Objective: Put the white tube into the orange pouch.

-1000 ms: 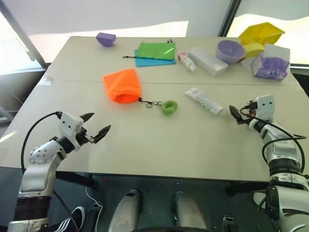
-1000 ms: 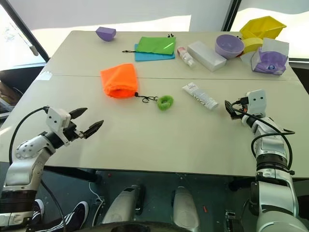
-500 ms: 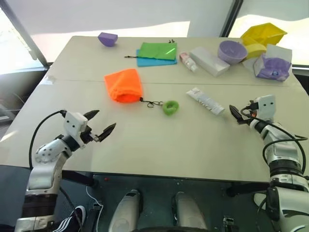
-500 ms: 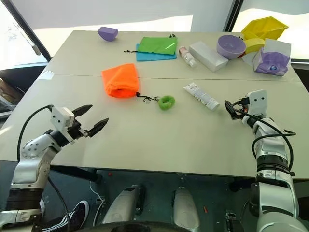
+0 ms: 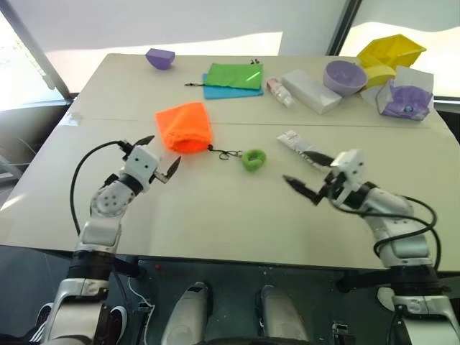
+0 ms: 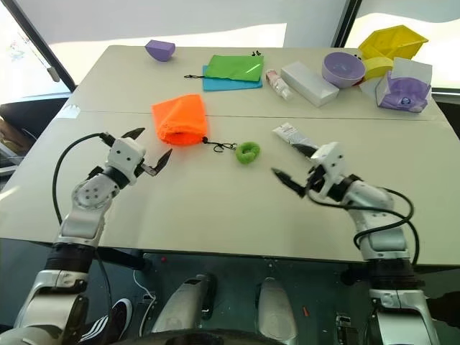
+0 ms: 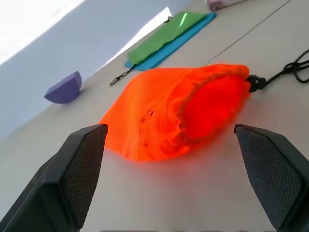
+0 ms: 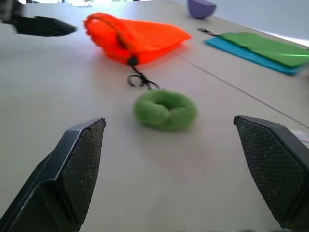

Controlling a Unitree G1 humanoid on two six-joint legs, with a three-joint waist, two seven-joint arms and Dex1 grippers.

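Note:
The orange pouch (image 5: 184,127) lies left of the table's middle, its open mouth (image 7: 212,104) facing the near edge. Its dark cord runs right to a green pom-pom (image 5: 253,159). My left gripper (image 5: 162,152) is open just short of the pouch mouth, a little to its left, and holds nothing. The white tube (image 5: 296,142) lies flat to the right of the pom-pom. My right gripper (image 5: 295,167) is open and empty, low over the table, pointing left toward the pom-pom (image 8: 165,109). Its far finger crosses the near end of the tube.
Along the far edge sit a green pouch on a blue one (image 5: 231,77), a small white-and-pink bottle (image 5: 277,90), a long white box (image 5: 309,91), a purple bowl (image 5: 343,75), yellow bins (image 5: 388,50) and a small purple bowl (image 5: 159,57).
My right gripper has swung left from the table's right side to beside the tube. My left gripper has moved forward and right, up to the pouch mouth. Both stayed open.

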